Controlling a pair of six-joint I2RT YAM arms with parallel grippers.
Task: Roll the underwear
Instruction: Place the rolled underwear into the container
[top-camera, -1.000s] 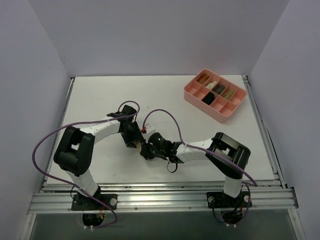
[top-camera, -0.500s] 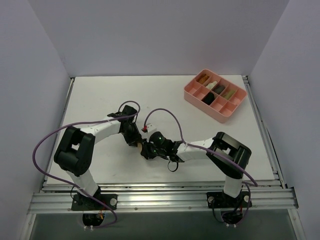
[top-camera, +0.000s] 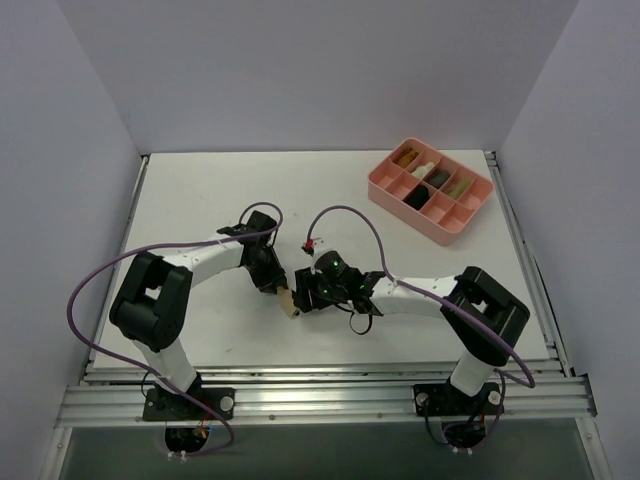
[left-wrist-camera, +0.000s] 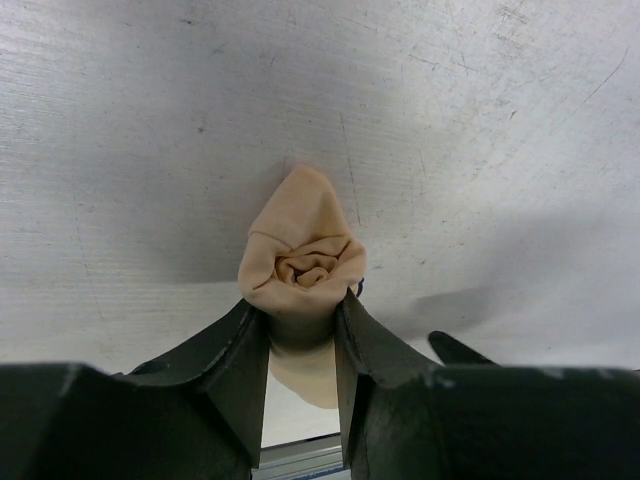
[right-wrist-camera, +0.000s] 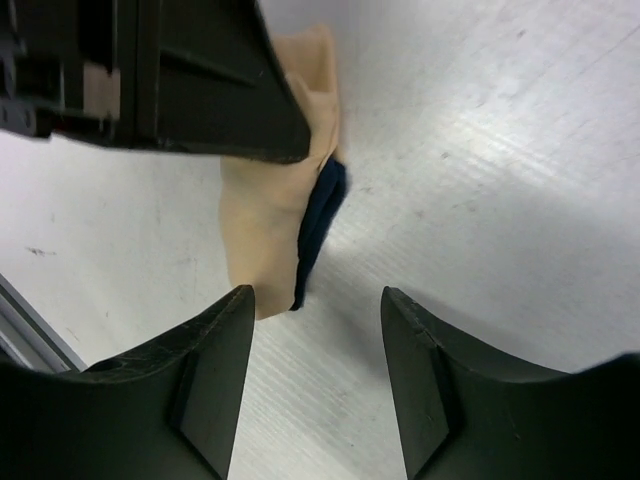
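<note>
Two grippers meet near the middle of the bench (top-camera: 200, 190), and over the last second the right one has drawn back a little. Its arm has swung out to the right, and a tan bundle that was hidden between the two heads now shows in the overhead view.

That bundle is the underwear (left-wrist-camera: 303, 265). It is wound into a tight spiral and pinched between the fingers of the left gripper (left-wrist-camera: 300, 310), with its tip touching the bench and a loose flap hanging below the fingers. The dark trim (right-wrist-camera: 320, 215) runs down one side.

The right gripper (right-wrist-camera: 318, 300) hangs just beside the roll with its fingers spread and nothing between them. That suggests the rolling is nearly done, with only the loose tail left to tuck in or smooth down.

A pink tray (top-camera: 405, 212) holding other rolled cloths sits well apart at the far right corner. The only crowding is the left gripper's own body, which leaves the right one little room to reach the roll. A purple cable (top-camera: 345, 212) loops above the right wrist, clear of the cloth.
</note>
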